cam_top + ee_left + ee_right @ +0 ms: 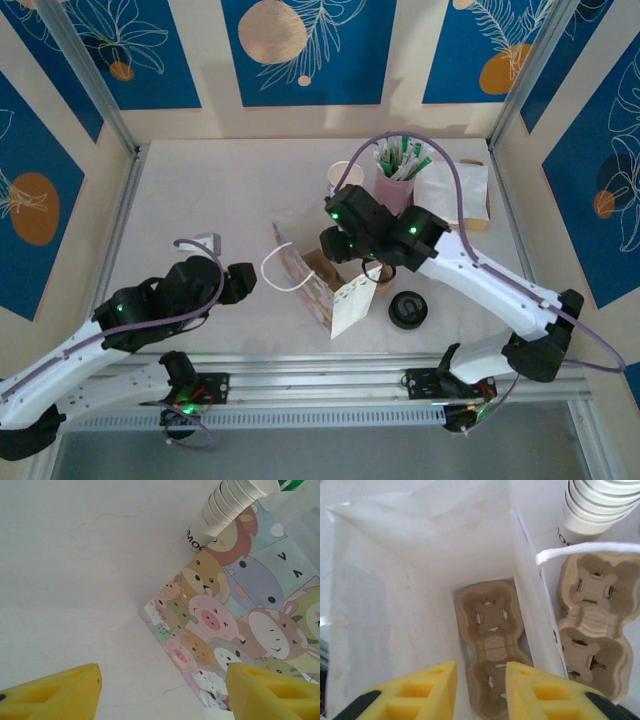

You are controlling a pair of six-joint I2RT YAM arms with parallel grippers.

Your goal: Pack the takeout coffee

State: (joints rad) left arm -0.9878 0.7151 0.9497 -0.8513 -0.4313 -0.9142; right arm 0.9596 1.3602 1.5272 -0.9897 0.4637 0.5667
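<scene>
Paper bag (420, 555): white inside, cartoon animals printed on one outer face; stands open on the table, mouth up.
Handle (585, 550): white cord, arching over the bag's right edge.
First cup carrier (492, 625): brown moulded pulp with two cup wells; lies flat on the bag's floor, against its right wall.
Second cup carrier (592, 630): same make; lies on the table outside, just beside that wall.
Cup stack (592, 510): white nested paper cups, dark lettering on the outermost; stands beyond the second carrier.
Lid (408, 310): black, round, flat on the table to the right of the bag.
</scene>
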